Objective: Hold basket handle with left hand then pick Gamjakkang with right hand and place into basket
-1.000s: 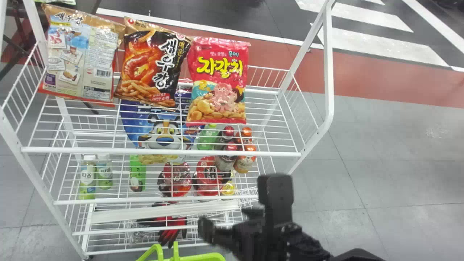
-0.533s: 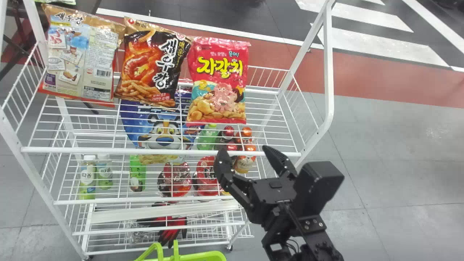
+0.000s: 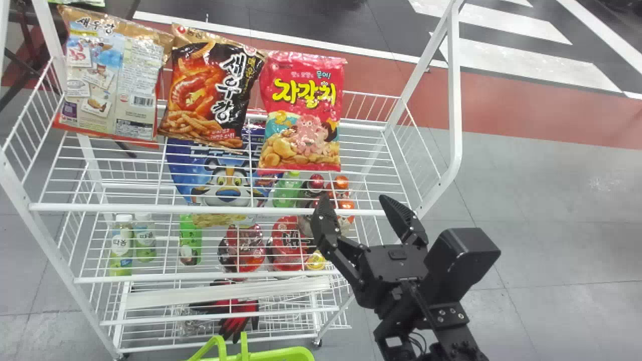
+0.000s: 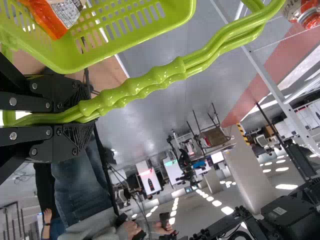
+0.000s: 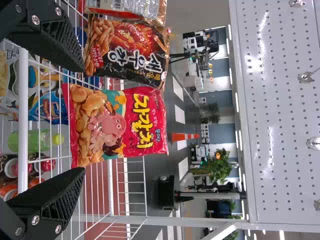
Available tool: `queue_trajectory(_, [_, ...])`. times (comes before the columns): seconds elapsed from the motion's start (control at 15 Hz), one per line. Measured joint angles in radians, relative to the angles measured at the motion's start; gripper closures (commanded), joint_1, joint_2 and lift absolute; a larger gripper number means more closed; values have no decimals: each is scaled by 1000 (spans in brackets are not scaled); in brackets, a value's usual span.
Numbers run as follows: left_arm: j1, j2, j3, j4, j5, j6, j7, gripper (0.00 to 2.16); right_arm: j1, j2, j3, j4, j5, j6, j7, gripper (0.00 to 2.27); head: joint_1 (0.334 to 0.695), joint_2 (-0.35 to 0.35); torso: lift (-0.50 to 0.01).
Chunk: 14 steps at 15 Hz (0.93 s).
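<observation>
In the head view my right gripper (image 3: 353, 200) stands open before the rack's top-shelf front rail, nothing between its fingers. Beyond it, a pink-red snack bag (image 3: 303, 113) leans upright on the top shelf; left of it are a black-and-orange bag (image 3: 210, 87) and a beige bag (image 3: 113, 75), back side showing. From the right wrist view, the pink-red bag (image 5: 120, 125) lies ahead of the open right gripper (image 5: 83, 119), without contact. My left gripper (image 4: 75, 117) is shut on the green basket's handle (image 4: 170, 70). The basket (image 4: 172, 19) holds an orange packet (image 4: 50, 17).
The white wire rack (image 3: 220, 207) has side rails and a slanted right post (image 3: 455, 100). Lower shelves hold bottles (image 3: 190, 240), round red packs (image 3: 242, 248) and gloves (image 3: 239, 318). The basket's rim (image 3: 281, 355) shows at the head view's bottom edge.
My right gripper has risen toward the top shelf, turned its fingers to the rack, then shifted slightly right. The bags and the basket have hardly moved.
</observation>
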Motion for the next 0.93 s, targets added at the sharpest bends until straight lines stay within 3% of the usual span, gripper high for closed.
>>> queue_trajectory(0.93, [-1, 0, 0, 1, 0, -6, -2, 2148, 7, 3, -28, -10, 1, -32, 2, 127, 695, -350, -18])
